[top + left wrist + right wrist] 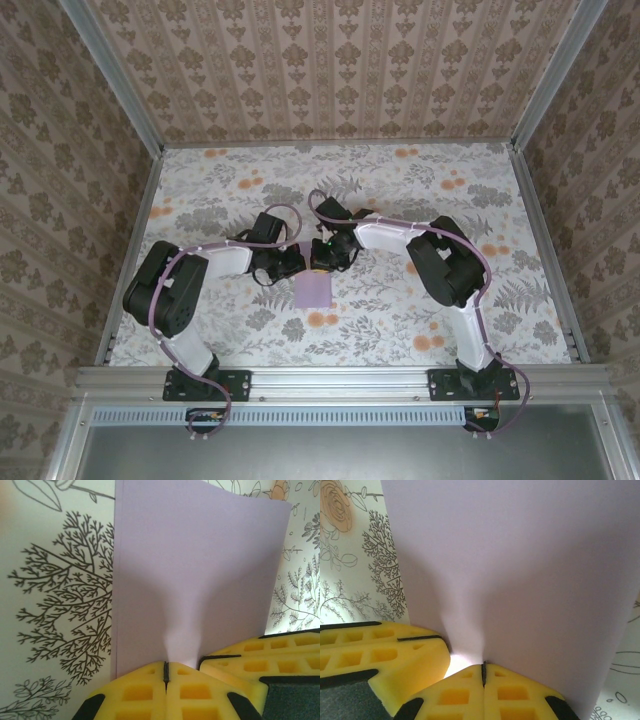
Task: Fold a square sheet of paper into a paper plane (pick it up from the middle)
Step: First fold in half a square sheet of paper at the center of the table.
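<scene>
The square sheet of paper (314,292) is plain lilac and lies on the floral cloth at the table's middle. Both grippers meet over its middle. My left gripper (166,667) is shut, its yellow fingers pinching the sheet (200,580) near the middle, and a soft raised ridge runs up from the pinch. My right gripper (483,669) is shut on the same middle part of the sheet (520,580), right beside the left one. From above, the left gripper (300,265) and right gripper (322,262) nearly touch. The paper plane is out of view.
The floral tablecloth (420,190) covers the table. Patterned walls and metal rails (545,250) close it in at the back and both sides. Both arms bend inward over the middle from bases at the near edge.
</scene>
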Robot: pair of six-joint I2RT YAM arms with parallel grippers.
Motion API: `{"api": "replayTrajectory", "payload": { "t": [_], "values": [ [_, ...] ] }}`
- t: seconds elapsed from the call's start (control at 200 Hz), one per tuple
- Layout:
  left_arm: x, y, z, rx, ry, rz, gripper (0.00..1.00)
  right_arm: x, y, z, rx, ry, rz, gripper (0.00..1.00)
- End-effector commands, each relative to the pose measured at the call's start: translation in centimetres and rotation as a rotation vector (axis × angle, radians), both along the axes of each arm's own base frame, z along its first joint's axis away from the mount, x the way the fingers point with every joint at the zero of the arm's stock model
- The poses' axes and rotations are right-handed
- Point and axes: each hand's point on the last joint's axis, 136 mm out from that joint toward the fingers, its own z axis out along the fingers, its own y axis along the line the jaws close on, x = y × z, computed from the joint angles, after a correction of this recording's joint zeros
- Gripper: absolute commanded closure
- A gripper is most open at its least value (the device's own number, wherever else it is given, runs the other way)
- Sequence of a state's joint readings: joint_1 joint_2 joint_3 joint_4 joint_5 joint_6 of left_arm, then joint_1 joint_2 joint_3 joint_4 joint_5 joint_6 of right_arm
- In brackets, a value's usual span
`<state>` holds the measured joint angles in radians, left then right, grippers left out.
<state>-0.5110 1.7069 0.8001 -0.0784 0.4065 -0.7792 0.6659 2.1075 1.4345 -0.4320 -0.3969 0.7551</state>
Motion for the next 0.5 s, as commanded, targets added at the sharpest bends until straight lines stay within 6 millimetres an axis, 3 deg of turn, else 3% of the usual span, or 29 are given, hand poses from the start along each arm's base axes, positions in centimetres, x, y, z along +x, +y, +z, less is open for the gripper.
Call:
{"api": "replayTrajectory", "payload": {
  "t": [0.0,0.29,0.495],
  "values": [
    [-4.6,4.7,-6.1,0.248,0.207,0.051,1.0,-0.4,-1.7,-1.7,-0.036,0.026,0.002,1.0],
    [-5.6,5.6,-7.0,0.284,0.232,0.047,1.0,-1.5,-5.2,-3.4,-0.097,0.028,0.02,1.0],
    [-6.4,6.1,-7.6,0.293,0.246,0.053,1.0,-0.8,-7.6,-2.6,-0.063,-0.009,-0.009,1.0]
  ]
}}
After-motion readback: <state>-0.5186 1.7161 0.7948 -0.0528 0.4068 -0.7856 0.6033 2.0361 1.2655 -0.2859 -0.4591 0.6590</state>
